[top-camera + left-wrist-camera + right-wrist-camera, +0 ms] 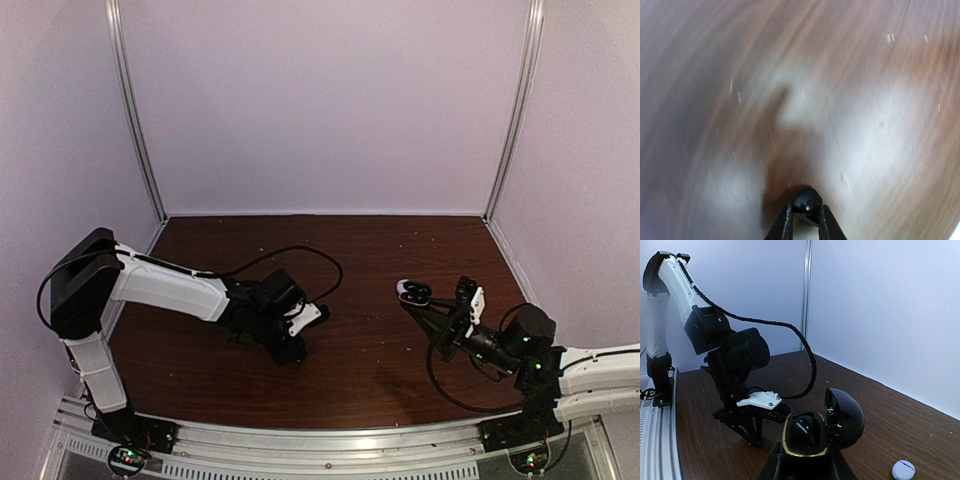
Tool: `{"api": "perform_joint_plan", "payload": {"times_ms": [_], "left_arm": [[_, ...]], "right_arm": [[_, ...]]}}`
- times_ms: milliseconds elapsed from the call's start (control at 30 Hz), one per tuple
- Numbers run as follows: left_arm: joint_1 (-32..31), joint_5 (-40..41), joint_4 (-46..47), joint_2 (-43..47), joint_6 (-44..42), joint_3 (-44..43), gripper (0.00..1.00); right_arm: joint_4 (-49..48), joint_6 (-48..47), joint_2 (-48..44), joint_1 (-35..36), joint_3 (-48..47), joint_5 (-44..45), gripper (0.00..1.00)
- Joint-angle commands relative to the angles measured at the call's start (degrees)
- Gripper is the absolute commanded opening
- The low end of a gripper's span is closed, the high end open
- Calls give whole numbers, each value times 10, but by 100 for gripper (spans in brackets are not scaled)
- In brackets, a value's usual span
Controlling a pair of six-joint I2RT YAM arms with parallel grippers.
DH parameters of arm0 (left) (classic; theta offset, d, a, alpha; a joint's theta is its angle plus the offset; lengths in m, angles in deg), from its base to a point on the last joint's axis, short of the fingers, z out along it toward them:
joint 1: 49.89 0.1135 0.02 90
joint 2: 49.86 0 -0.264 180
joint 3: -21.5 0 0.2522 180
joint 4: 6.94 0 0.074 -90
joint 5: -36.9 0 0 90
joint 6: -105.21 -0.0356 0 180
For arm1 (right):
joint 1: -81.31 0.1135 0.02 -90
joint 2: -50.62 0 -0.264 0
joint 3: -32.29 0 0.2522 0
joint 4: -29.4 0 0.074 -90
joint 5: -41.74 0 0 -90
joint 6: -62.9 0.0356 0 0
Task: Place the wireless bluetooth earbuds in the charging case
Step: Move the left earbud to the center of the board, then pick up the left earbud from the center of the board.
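My right gripper (805, 462) is shut on an open black charging case (805, 432) with a gold rim and holds it above the table; its lid (845, 417) stands open to the right. The inside is dark, so I cannot tell if anything sits in it. In the top view the case (417, 295) is right of centre. My left gripper (806, 210) is shut on a black earbud (807, 199), tips down close to the blurred table. It stands left of centre in the top view (290, 348). The pale earbuds are out of view.
A small white rounded case (903, 470) lies on the brown table just right of the black case, also seen from above (403, 287). The left arm's black cable (320, 262) loops over the table. White walls enclose the back and sides.
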Motion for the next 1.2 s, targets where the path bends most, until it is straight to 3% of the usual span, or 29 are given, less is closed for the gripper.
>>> {"api": "perform_joint_plan", "payload": {"times_ms": [0, 167, 267, 367, 900, 1167], "left_arm": [[-13, 2, -88, 38, 49, 69, 19], [-22, 2, -128, 56, 72, 85, 27], [-25, 6, -156, 50, 71, 64, 37], [-25, 9, -181, 39, 68, 39, 39], [-26, 35, -224, -39, 44, -70, 38], [-25, 36, -231, -45, 37, -81, 31]], "right_arm": [[-12, 6, 8, -3, -14, -11, 0], [-14, 8, 19, -3, -18, -18, 0], [-9, 9, 16, -2, -19, -18, 0], [-8, 10, 10, -3, -17, -17, 0], [13, 10, -30, -3, -5, -2, 0], [14, 8, -32, -3, -4, 0, 0]]}}
